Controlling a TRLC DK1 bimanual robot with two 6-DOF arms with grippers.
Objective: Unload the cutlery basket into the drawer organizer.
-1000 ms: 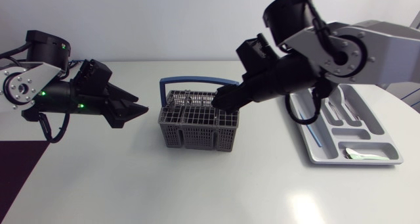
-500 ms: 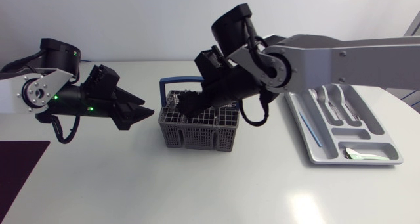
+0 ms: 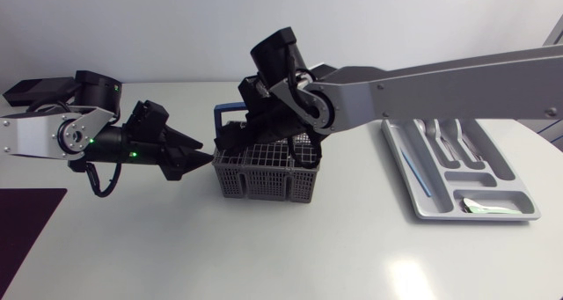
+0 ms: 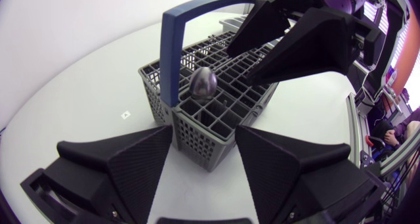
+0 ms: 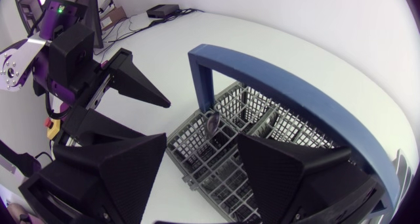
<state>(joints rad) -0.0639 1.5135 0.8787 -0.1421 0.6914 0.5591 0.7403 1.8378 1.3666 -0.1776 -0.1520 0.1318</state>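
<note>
The grey cutlery basket (image 3: pixel 264 170) with its blue handle (image 3: pixel 227 113) stands mid-table. A spoon (image 4: pixel 203 83) stands in a cell at the basket's left end, bowl up, beside the handle; it also shows as the spoon (image 5: pixel 211 124) just ahead of my right gripper (image 5: pixel 202 142). The right gripper (image 3: pixel 236 142) hangs open over that end, empty. My left gripper (image 3: pixel 201 157) is open and empty, its tips close to the basket's left wall (image 4: pixel 197 129). The grey drawer organizer (image 3: pixel 482 172) lies at the right.
Several pieces of cutlery (image 3: pixel 444 133) lie in the organizer's far compartments, and a shiny piece (image 3: pixel 482 208) in its near one. My right arm (image 3: pixel 422 71) spans the table above the organizer's far end. A dark purple patch (image 3: pixel 26 230) lies at the front left.
My right arm has swung left across the basket, from its right end to its left end by the handle. My left gripper has moved right, up to the basket's left wall.
</note>
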